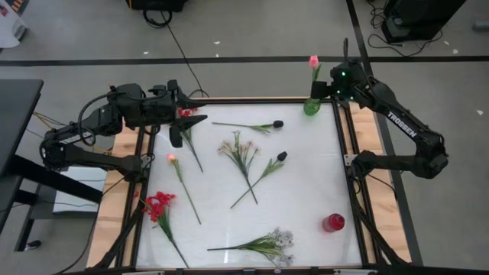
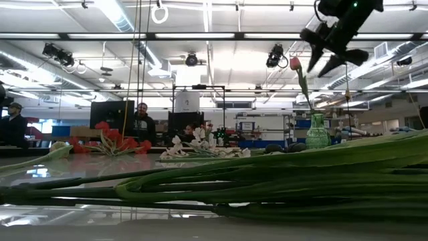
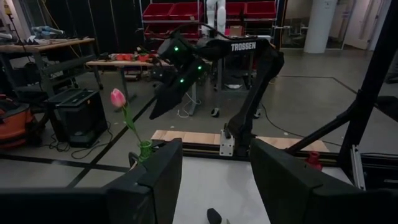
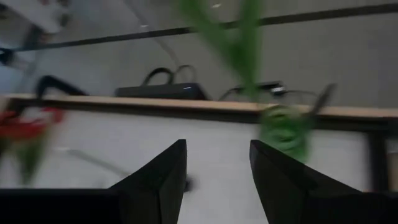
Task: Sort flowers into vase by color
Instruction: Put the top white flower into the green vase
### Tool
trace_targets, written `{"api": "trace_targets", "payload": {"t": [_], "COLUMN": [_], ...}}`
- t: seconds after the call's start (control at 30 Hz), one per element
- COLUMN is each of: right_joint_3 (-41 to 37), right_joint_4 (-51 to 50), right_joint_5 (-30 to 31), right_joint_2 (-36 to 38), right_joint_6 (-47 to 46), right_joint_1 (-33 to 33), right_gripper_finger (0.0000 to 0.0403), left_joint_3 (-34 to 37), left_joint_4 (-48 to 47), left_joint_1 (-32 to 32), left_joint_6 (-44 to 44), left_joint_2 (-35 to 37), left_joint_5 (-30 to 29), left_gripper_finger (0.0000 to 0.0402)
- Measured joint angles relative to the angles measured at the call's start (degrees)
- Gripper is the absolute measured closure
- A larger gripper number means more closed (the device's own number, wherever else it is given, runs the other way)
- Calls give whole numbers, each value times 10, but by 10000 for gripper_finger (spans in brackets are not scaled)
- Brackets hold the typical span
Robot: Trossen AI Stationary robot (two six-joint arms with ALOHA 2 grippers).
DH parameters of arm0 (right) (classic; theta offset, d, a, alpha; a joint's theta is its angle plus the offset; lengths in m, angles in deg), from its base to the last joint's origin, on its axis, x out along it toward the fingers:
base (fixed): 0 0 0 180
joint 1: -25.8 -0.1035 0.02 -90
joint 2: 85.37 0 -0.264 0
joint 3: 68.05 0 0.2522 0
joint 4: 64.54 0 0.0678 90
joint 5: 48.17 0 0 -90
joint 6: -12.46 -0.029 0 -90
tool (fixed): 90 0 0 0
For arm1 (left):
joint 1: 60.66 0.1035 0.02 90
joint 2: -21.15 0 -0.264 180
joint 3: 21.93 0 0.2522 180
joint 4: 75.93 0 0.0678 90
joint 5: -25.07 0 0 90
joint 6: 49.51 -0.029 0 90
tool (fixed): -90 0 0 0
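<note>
Apparently a pink tulip (image 1: 313,61) stands placed in the green vase (image 1: 312,107), upper right; right gripper (image 2: 326,52) above gapes empty. Left gripper (image 1: 186,122), open and empty, upper left, stays still; the right one should pick a flower next.

Counted: two vases, green (image 1: 312,107) and red (image 1: 333,222); one pink tulip (image 1: 313,61) in the green vase; seven flowers lying on the table (image 1: 306,176).

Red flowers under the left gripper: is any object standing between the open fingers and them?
No. In the high view the left gripper hangs open right over the red flowers and nothing visible lies between; the nearest pink tulip lies apart.
</note>
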Motion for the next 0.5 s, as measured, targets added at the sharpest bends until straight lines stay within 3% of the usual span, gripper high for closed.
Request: {"api": "trace_targets", "payload": {"t": [0.2,0.5], "right_joint_3": [8,8], "right_joint_4": [18,41], "right_joint_5": [3,77], "right_joint_2": [0,-17], "right_joint_6": [-86,-185], "right_joint_1": [-93,-261], "right_gripper_finger": [219,246], "left_joint_3": [0,0], "left_joint_4": [0,0], "left_joint_1": [0,0], "left_joint_6": [0,0], "left_joint_2": [0,0], "left_joint_5": [0,0], "left_gripper_finger": [207,207]}}
